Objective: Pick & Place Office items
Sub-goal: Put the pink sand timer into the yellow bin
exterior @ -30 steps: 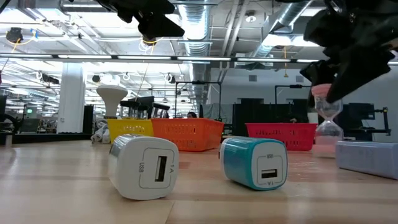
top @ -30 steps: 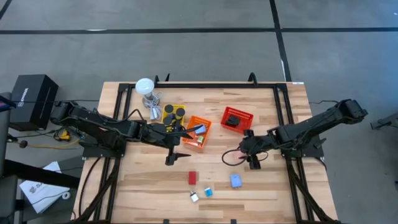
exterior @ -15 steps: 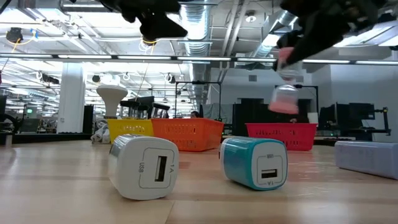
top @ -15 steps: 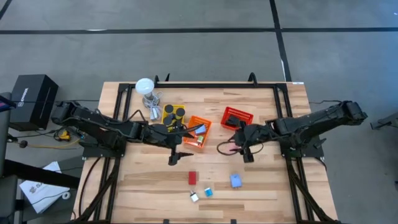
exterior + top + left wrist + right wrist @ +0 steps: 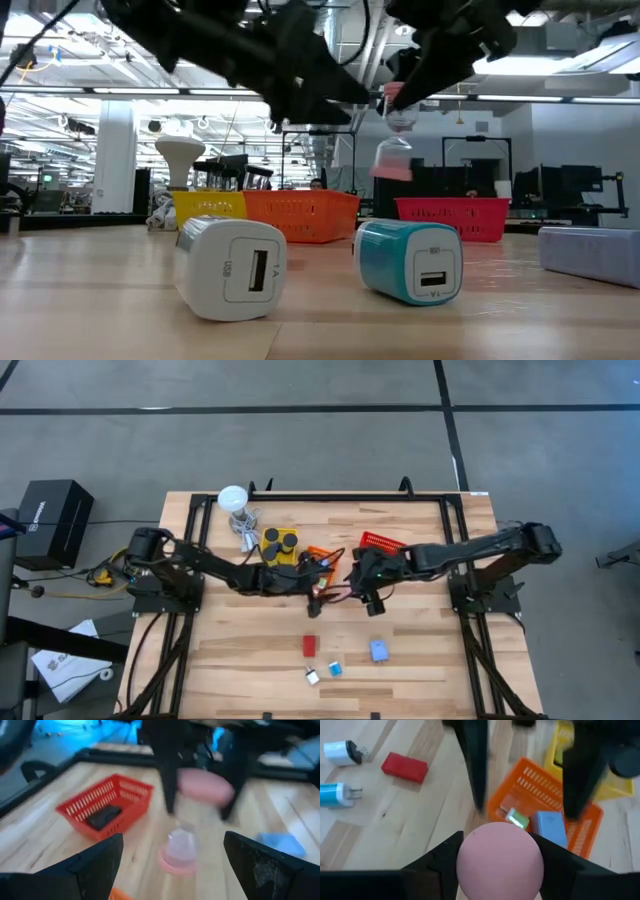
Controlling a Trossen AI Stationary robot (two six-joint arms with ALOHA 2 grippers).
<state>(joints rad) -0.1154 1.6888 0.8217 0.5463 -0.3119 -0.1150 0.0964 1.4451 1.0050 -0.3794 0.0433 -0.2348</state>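
A robotics lab or industrial workshop: behind the wooden table (image 5: pixel 100 290) the low view shows a big hall with exposed ceiling ducts (image 5: pixel 335 45) and strip lights, dark equipment racks (image 5: pixel 420 190), while around it the high view shows bare grey concrete floor (image 5: pixel 300 440).

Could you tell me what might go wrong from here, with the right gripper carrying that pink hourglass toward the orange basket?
1. The left gripper, fingers open, sits close to the right gripper, so the arms could collide.
2. The hourglass is held by one pink end and hangs in the air; it could slip out.
3. The orange basket already holds a blue block, so the hourglass could land on it and tip out.
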